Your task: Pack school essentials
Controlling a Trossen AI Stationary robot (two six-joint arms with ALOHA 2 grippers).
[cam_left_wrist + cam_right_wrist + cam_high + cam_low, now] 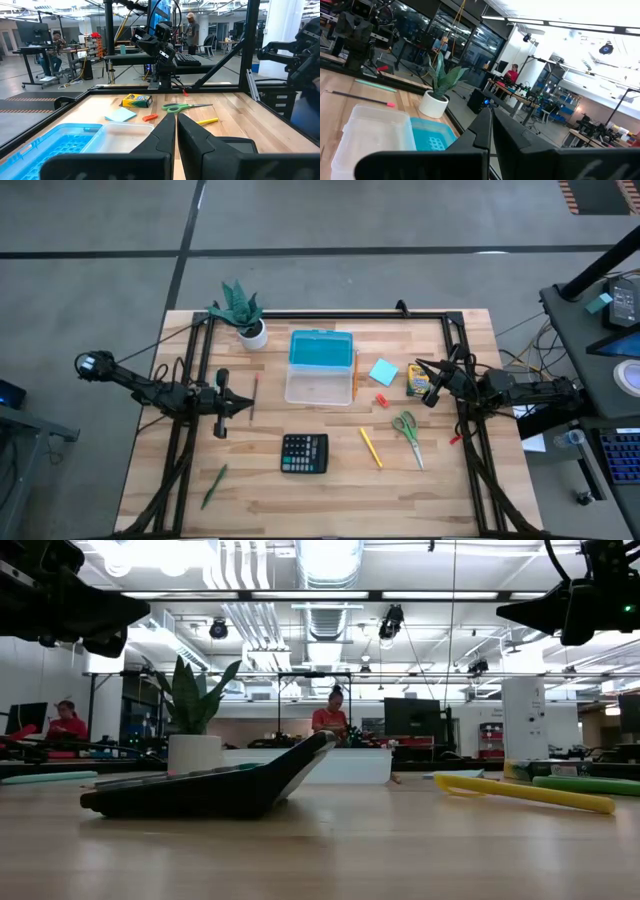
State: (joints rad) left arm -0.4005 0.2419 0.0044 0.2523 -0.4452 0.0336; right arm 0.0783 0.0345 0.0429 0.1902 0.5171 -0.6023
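Observation:
The school essentials lie spread on the wooden table. A black pencil (255, 394) and a green pen (213, 485) are on the left. An orange pencil (356, 374) lies beside the box. To the right are a light-blue note pad (383, 371), a yellow crayon box (418, 379), a red eraser (381, 400), green-handled scissors (407, 434) and a yellow pen (371, 447). An open box (320, 366) with a blue lid and a clear tray lies at the centre. My left gripper (248, 408) hovers shut at the left. My right gripper (421, 366) hovers shut above the crayon box.
A black calculator (304, 452) lies near the table's front, propped at an angle. A green potted plant (241, 317) in a white pot stands at the far left. A black frame (330, 314) runs along the table's far and side edges. People sit and stand in the room beyond.

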